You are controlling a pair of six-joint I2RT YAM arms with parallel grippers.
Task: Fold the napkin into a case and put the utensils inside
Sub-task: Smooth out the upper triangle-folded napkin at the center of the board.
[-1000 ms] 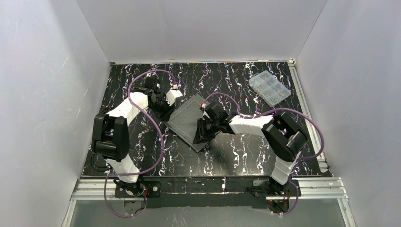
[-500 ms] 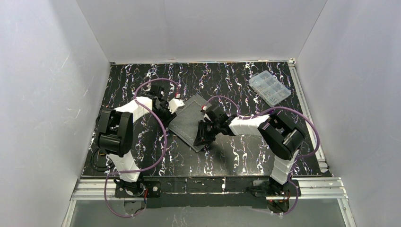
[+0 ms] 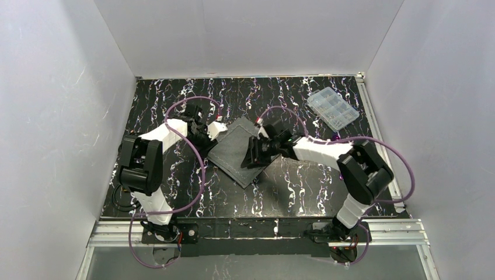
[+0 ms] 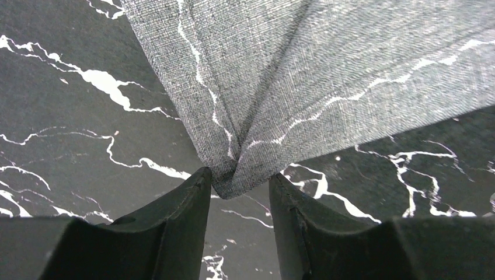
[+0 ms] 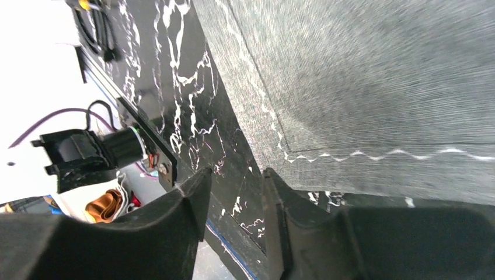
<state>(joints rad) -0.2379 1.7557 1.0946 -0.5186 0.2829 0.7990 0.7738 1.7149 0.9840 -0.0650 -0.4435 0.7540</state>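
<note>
The left fingers [image 4: 175, 221] flank one corner of the dark grey stitched-edge fabric napkin [image 4: 327, 87] at mid-desk, grip unclear. The right fingers [image 5: 175, 227], parted over the black marbled desk [image 3: 303, 186], have moved toward its far edge along the napkin's right side.

The napkin [image 3: 232, 150] is a dark grey woven cloth lying on the table at the centre of the top view, turned diamond-wise with one corner toward the upper edge and one toward the lower. A lighter stitched line runs just inside its edges. In the left wrist view a crease rises from one corner's tip.
</note>
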